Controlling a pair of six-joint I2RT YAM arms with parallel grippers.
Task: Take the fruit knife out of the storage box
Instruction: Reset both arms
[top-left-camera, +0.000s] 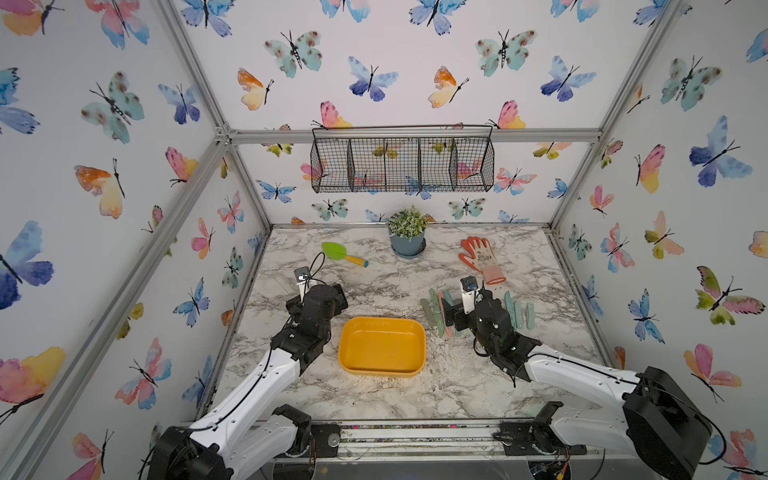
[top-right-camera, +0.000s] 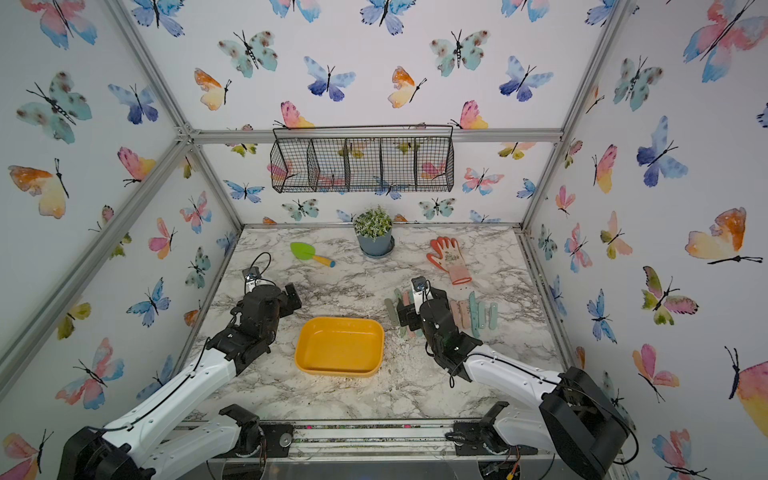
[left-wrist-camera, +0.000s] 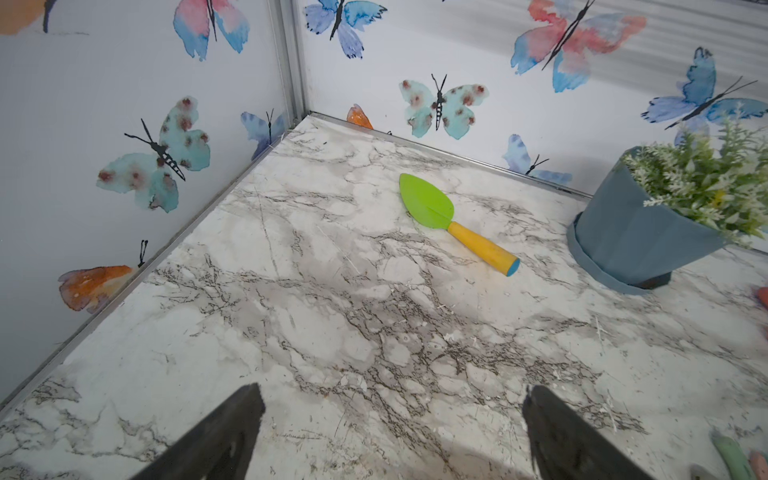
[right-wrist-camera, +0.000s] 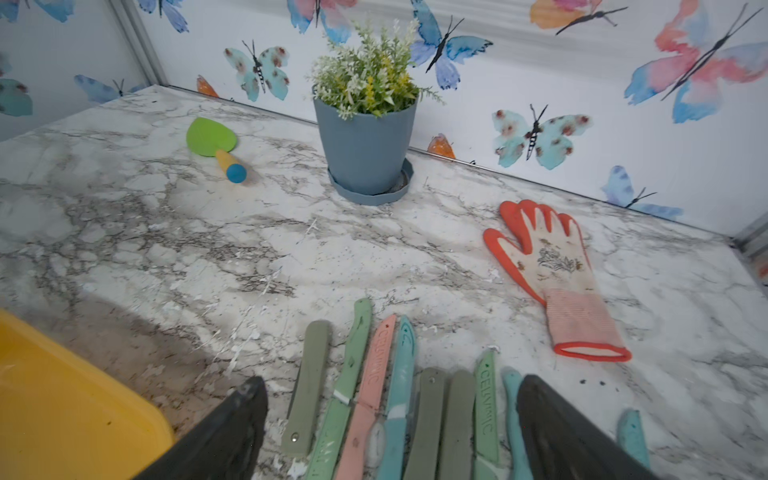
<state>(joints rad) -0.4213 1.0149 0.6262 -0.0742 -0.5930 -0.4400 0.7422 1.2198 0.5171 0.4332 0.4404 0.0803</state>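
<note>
Edges: storage box (top-left-camera: 380, 345) sits front-centre on the table (top-left-camera: 374, 399), between the two arms and well apart from every edge; only bare yellow floor shows inside it in both top views (top-right-camera: 338, 347). Bare marble runs along the front edge ahead of the box, and again between the box and the rear items.

Task item: the fruit knives (right-wrist-camera: 397, 374) lie on the table outside the box, in a row between the box and the right edge, each pointing roughly front to rear. The left end of the row (top-left-camera: 434, 307) is just beside the box's rear right corner. The right end (top-left-camera: 518, 313) is near the right edge but apart from it.

Rear strip: trowel (top-left-camera: 343, 252) toward the rear left, potted plant (top-left-camera: 407, 235) at mid rear edge, glove (top-left-camera: 482, 257) rear right, just behind the knife row. Wire basket (top-left-camera: 402, 164) hangs on the rear wall above the table.

Right arm: reaches in from the front right corner, wrist bent down over the middle of the row. Right gripper (right-wrist-camera: 390, 386) has its jaws spread wide and grips nothing; knives lie beneath and between the fingers, not touched by them.

Left arm: comes from the front left corner and is raised left of the box. Left gripper (left-wrist-camera: 395, 390) faces the rear left corner, jaws apart, only bare marble between them.
</note>
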